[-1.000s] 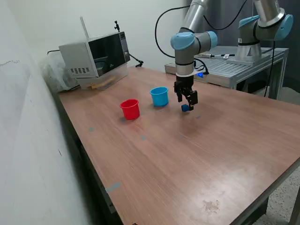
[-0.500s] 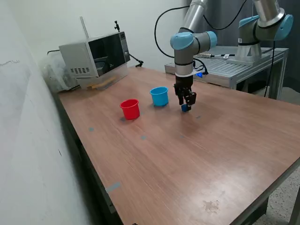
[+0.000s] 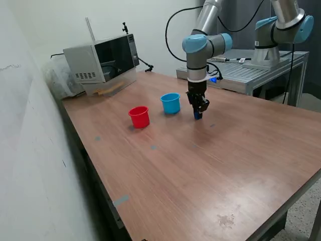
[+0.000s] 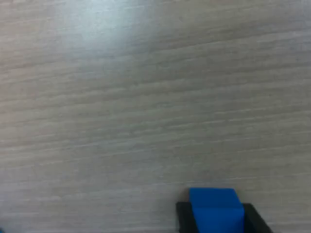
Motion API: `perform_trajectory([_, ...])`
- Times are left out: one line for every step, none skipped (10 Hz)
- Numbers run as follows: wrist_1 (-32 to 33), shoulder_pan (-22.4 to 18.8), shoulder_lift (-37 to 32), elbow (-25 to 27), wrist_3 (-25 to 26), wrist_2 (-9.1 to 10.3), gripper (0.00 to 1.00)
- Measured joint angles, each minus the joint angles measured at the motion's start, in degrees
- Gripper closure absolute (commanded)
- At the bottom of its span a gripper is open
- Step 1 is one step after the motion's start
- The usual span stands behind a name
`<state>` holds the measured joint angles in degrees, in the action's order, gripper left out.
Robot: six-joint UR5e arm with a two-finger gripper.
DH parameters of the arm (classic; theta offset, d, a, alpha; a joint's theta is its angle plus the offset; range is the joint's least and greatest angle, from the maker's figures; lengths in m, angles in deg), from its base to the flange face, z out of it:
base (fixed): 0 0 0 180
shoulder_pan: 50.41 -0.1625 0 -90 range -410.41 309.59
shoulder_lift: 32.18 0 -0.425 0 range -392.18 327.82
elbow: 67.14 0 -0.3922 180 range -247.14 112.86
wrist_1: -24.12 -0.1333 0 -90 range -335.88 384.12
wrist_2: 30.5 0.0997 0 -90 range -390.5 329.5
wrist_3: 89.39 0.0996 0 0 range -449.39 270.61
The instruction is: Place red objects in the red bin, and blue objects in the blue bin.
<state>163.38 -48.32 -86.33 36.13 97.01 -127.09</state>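
Claw (image 3: 198,113): I see it closed on a blue cube (image 4: 215,209), low over the table (image 3: 210,170). Blue cup (image 3: 170,103) near, toward the exterior view's left; red cup (image 3: 139,117) farther left.

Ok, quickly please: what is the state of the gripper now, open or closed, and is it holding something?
Gripper: closed on a blue cube, which sits between its two fingers just above the table.
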Motion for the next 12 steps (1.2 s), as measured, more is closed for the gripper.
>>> perform_trajectory([0.01, -0.03, -0.01, 0.07, -0.04, 0.04, 1.0])
perform_trajectory([0.0, -0.07, -0.11, 0.22, -0.25, 0.08, 1.0])
perform_trajectory([-0.01, -0.1, -0.54, 0.54, -0.72, 0.1, 1.0])
perform_trajectory([-0.03, -0.09, -1.59, 0.73, -1.27, 0.1, 1.0])
perform_trajectory([-0.13, 0.01, -2.97, 0.81, -1.73, 0.09, 1.0])
perform_trajectory([-0.23, 0.27, -4.55, 0.8, -2.12, 0.05, 1.0])
perform_trajectory([-0.37, 0.78, -6.1, 0.7, -2.58, 0.0, 1.0])
perform_trajectory([-0.6, 1.62, -7.43, 0.45, -3.12, -0.07, 1.0])
perform_trajectory([-0.84, 2.79, -8.39, 0.11, -3.61, -0.13, 1.0])
perform_trajectory([-1.06, 4.21, -9.03, -0.21, -4.14, -0.2, 1.0])
perform_trajectory([-1.22, 5.71, -9.46, -0.45, -4.66, -0.27, 1.0])
perform_trajectory([-1.33, 7.15, -9.75, -0.63, -5.08, -0.34, 1.0])
